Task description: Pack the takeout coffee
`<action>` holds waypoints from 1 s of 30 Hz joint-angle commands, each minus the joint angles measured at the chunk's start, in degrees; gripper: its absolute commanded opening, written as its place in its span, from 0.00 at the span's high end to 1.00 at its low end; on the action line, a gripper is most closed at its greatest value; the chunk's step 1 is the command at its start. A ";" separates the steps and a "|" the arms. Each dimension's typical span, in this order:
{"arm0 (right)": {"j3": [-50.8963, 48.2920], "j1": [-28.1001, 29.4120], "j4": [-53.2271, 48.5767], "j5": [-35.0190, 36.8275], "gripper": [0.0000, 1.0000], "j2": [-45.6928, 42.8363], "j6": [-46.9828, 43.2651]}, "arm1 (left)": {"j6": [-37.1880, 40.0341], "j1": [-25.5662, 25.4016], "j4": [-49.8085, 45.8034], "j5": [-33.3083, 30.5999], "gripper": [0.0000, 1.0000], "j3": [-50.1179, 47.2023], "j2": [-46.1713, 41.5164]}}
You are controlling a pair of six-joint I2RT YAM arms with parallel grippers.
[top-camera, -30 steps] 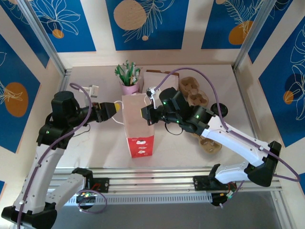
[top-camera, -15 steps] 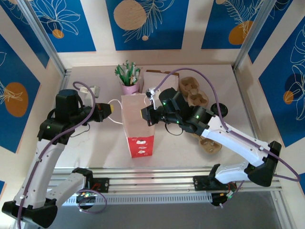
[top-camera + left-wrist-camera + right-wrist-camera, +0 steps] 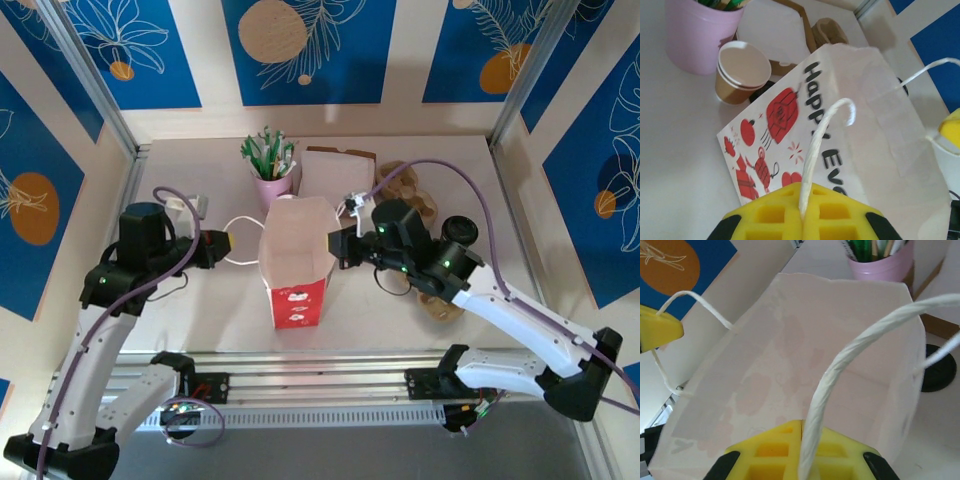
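The left gripper (image 3: 222,243) and right gripper (image 3: 338,245) each pinch a string handle (image 3: 821,142) of the paper bag (image 3: 293,290) between them, spreading its mouth. Next, one likely must release and fetch the black-lidded cup (image 3: 462,230) to the right gripper's right.

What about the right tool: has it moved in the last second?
Yes. The right tool has shifted right, away from the pink cup, pulling the bag wider by its handle.

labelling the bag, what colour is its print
Red pictures, black lettering on white bag; clearest in left wrist view.
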 commanded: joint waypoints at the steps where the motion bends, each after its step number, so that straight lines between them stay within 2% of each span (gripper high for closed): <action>1: -3.64 -2.87 3.68 -3.80 1.00 -3.08 4.19 | -0.19 -0.42 -0.56 -0.09 1.00 -2.07 -0.83; 6: -7.60 -6.77 8.93 -11.40 1.00 -5.58 7.31 | -1.16 -0.44 0.66 0.58 1.00 -4.04 -1.06; 16: -14.06 -12.72 16.36 -22.05 1.00 -6.89 14.07 | -2.45 -0.52 2.23 1.81 1.00 -6.06 -1.67; 30: -21.61 -18.69 24.02 -31.10 1.00 -6.02 19.75 | -3.38 -0.43 3.17 2.41 1.00 -10.49 -3.46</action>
